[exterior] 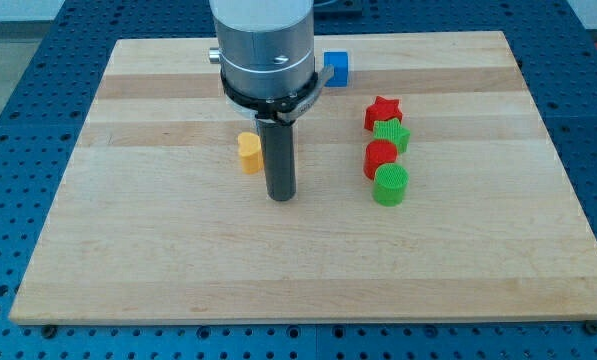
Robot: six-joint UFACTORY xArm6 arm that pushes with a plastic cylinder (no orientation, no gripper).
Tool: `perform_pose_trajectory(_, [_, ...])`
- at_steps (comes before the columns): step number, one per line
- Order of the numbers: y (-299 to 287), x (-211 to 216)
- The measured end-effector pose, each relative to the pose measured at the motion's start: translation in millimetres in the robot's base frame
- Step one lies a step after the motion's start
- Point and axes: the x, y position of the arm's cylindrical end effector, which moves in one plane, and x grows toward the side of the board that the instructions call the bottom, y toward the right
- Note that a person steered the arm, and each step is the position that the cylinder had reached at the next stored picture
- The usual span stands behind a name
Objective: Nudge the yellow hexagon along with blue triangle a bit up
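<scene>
A yellow block (pixel 249 152) lies on the wooden board (pixel 138 250), left of centre; its right side is hidden by my rod and its exact shape is hard to make out. My tip (pixel 281 197) rests on the board just to the lower right of the yellow block, close to it. A blue block (pixel 337 68) sits near the view's top, right of the arm's body, which hides part of it. Its shape is not clear.
A column of blocks stands to the right of my tip: a red star (pixel 383 110), a green star (pixel 392 134), a red block (pixel 380 157) and a green cylinder (pixel 390 185). The arm's grey body (pixel 264 45) covers the board's top centre.
</scene>
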Motion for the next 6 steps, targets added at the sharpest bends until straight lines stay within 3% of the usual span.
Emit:
perform_pose_trajectory(2, [0.9,0.3])
perform_pose_trajectory(5, [14.5,-64.0])
perform_pose_trajectory(6, [-22.2,-64.5])
